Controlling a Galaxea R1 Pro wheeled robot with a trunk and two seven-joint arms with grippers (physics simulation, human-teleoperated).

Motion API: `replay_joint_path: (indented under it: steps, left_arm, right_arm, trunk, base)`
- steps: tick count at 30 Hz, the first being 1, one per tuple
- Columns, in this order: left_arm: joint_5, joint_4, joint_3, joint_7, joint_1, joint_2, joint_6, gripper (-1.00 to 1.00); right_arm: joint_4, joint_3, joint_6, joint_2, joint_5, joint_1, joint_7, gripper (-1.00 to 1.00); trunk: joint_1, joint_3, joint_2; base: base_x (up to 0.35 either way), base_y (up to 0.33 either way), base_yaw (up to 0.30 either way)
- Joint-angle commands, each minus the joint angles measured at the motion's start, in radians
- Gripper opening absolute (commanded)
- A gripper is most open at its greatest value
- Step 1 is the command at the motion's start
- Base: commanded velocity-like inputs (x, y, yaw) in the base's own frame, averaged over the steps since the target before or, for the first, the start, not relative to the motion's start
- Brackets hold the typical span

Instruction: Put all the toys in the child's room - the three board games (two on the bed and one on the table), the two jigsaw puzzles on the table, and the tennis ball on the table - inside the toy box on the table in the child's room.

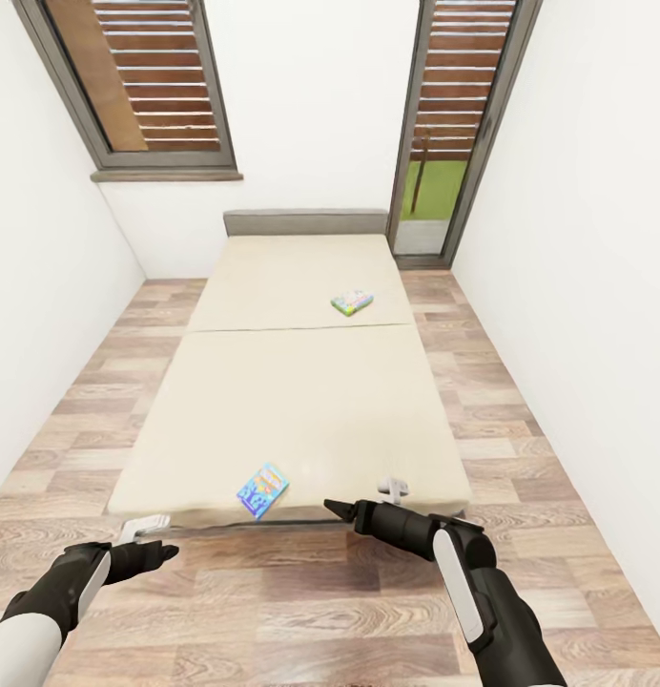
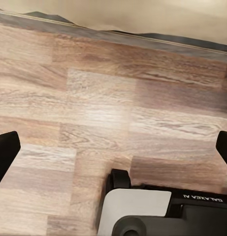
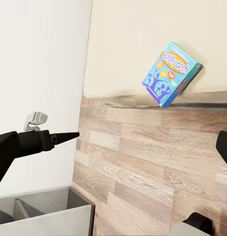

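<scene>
Room: white walls, wood-plank floor (image 1: pixel 301 611), one shuttered window (image 1: pixel 149 86) and one glazed door (image 1: pixel 459 124) beyond the bed's head.

Bed (image 1: pixel 301 401): beige mattress, grey frame, filling the middle of the room; floor strips on both sides.

Board games, count two, both on the mattress, well apart: a blue box (image 1: pixel 262 490) at the near edge, lettered "Balderdash" in the right wrist view (image 3: pixel 171 73); a pale green-and-pink box (image 1: pixel 352 302) farther up, right of centre.

Left gripper (image 1: pixel 149 539): low over the floor before the bed's near left corner, jaws wide, empty.

Right gripper (image 1: pixel 363 501): at the bed's near edge, right of the blue box, not touching it; jaws wide, empty.
</scene>
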Motion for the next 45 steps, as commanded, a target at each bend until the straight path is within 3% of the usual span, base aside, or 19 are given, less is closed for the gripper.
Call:
replay_joint_path:
  steps: [1, 11, 17, 25, 30, 35, 40, 45]
  left_arm:
    - [-0.008, -0.001, 0.007, -0.009, 0.0, -0.001, 0.006, 1.0]
    - [-0.007, -0.001, 0.008, -0.009, 0.0, -0.003, 0.007, 1.0]
    - [-0.009, 0.032, 0.006, -0.006, 0.0, -0.015, 0.012, 1.0]
    - [-0.011, 0.119, -0.028, 0.044, 0.0, -0.048, -0.007, 1.0]
    - [-0.01, 0.225, -0.036, 0.074, 0.001, -0.05, -0.102, 1.0]
    - [-0.01, 0.346, -0.038, 0.112, 0.001, -0.053, -0.213, 1.0]
    - [-0.01, 0.41, -0.038, 0.143, 0.019, -0.054, -0.322, 1.0]
    - [-0.01, 0.425, -0.038, 0.158, 0.041, -0.055, -0.36, 1.0]
  right_arm:
    - [0.002, -0.001, 0.006, 0.0, -0.002, 0.0, 0.0, 1.0]
    - [0.011, 0.0, 0.007, 0.001, -0.002, -0.001, -0.001, 1.0]
    - [0.015, 0.0, 0.009, -0.001, -0.003, -0.001, -0.001, 1.0]
    - [0.018, -0.002, 0.008, -0.007, -0.003, -0.001, -0.001, 1.0]
    - [0.018, -0.002, 0.005, -0.009, -0.003, 0.003, -0.001, 1.0]
    - [0.018, -0.006, -0.042, -0.014, -0.001, 0.06, 0.001, 1.0]
    - [0.017, -0.01, -0.068, -0.017, 0.001, 0.114, 0.001, 1.0]
    - [0.027, -0.012, -0.114, -0.029, 0.002, 0.171, -0.001, 1.0]
  trunk:
    - [0.0, 0.0, -0.002]
    - [0.0, 0.017, -0.002]
    - [0.0, 0.027, -0.002]
    - [0.0, 0.04, -0.002]
    - [0.0, 0.048, -0.002]
    - [0.0, 0.057, -0.002]
    - [0.0, 0.065, -0.002]
    - [0.0, 0.073, -0.002]
  base:
    - [-0.118, 0.0, 0.0]
    - [-0.032, 0.0, 0.0]
    - [-0.002, 0.0, 0.0]
    - [0.0, 0.0, 0.0]
    - [0.0, 0.0, 0.0]
    - [0.0, 0.0, 0.0]
    - [0.0, 0.0, 0.0]
    - [0.0, 0.0, 0.0]
